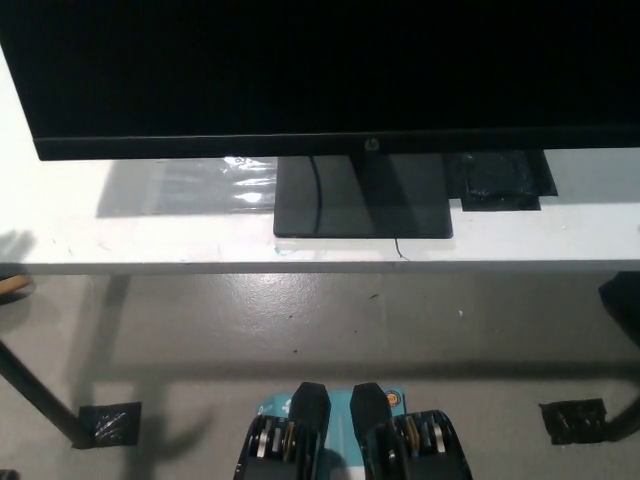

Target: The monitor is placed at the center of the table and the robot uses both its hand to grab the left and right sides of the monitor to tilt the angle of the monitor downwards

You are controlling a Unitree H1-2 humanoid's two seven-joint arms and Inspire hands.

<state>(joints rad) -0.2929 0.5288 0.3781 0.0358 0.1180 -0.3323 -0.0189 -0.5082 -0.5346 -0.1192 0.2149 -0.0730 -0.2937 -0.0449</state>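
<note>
wide black monitor – dark screen, matt plastic-looking bezel | flat black rectangular stand base – smooth, glossy, reflective | white table top – smooth, matt, faintly scuffed | grey floor – polished, concrete-like sheen | black tape patches – wrinkled, slightly shiny

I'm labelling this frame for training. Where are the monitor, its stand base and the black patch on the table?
monitor [330, 65], head view, middle of the dark screen.
stand base [362, 205], head view, flat top.
black patch [500, 180], head view, centre.
</note>
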